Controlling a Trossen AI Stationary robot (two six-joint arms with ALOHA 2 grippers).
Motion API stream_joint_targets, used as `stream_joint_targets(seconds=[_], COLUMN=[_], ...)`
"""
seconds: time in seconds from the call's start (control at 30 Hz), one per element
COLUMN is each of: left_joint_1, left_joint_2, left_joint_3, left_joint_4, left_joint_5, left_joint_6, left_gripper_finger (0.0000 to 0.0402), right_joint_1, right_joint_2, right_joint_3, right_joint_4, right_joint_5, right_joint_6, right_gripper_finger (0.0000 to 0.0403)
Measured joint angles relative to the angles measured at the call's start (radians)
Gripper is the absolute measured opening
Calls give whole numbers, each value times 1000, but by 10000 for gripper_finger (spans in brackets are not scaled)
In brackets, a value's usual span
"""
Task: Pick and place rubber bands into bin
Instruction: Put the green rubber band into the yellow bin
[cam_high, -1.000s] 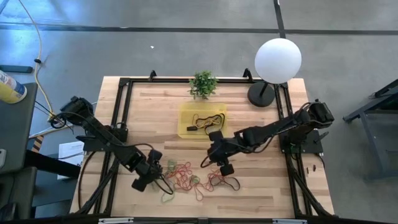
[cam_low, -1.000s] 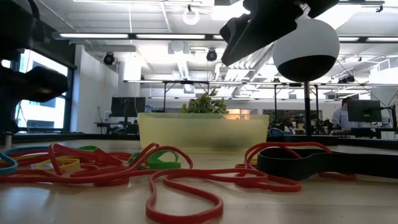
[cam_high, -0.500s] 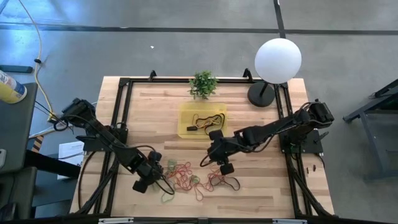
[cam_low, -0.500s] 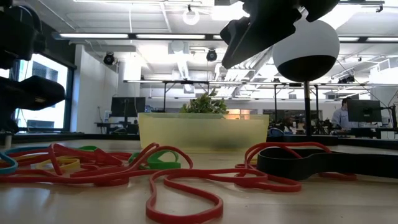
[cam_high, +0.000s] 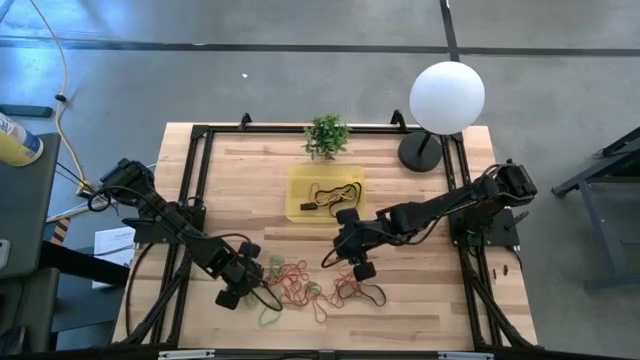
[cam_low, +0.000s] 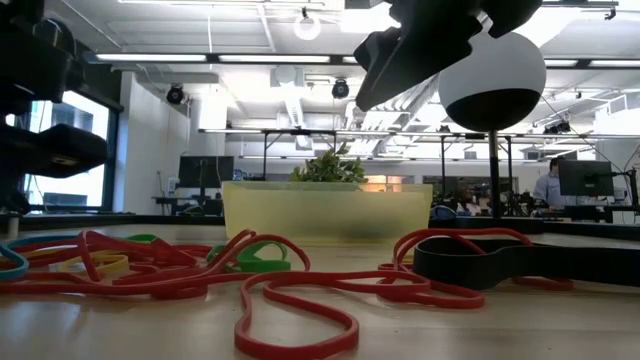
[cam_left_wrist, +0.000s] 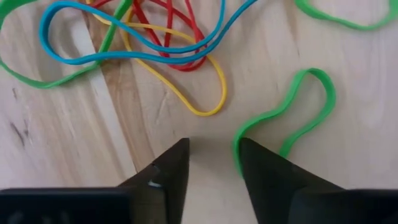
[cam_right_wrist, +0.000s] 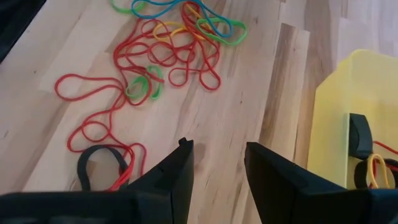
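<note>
The rubber bands (cam_high: 310, 287) lie in a loose pile of red, green, yellow and blue loops on the wooden table near its near edge; they also show in the low view (cam_low: 160, 265). The yellow bin (cam_high: 300, 205) stands behind them and holds a few bands. My left gripper (cam_left_wrist: 214, 155) is open and hovers at the pile's left end (cam_high: 250, 277), with a green band (cam_left_wrist: 292, 115) beside one fingertip and a yellow band (cam_left_wrist: 199, 99) ahead. My right gripper (cam_right_wrist: 217, 155) is open and empty between the bin and the pile (cam_high: 342, 250).
A small potted plant (cam_high: 327, 134) stands behind the bin, and a white globe lamp (cam_high: 446, 98) at the far right corner. A thick black band (cam_right_wrist: 99, 163) lies at the pile's right end. Black frame rails (cam_high: 195, 190) run along the table's sides.
My left gripper has sunk a little toward the table at the pile's left end. The bands and my right gripper have stayed where they were.
</note>
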Motion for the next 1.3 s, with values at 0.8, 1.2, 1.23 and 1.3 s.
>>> stream_joint_targets(seconds=[0.8, 1.2, 1.23, 1.3], left_joint_1=[-68, -68, -68, -68], left_joint_2=[44, 49, 50, 52], left_joint_3=[5, 20, 26, 41], left_joint_4=[-14, -50, -58, -78], left_joint_5=[-30, -86, -91, -97], left_joint_6=[18, 3, 8, 23], left_gripper_finger=[64, 9, 5, 3], right_joint_1=[0, 0, 0, 0], right_joint_2=[0, 1, 1, 1], right_joint_3=[0, 0, 0, 0], right_joint_4=[-3, -4, -4, -4], right_joint_5=[12, 12, 12, 12], right_joint_6=[11, 11, 11, 11], right_gripper_finger=[133, 133, 133, 133])
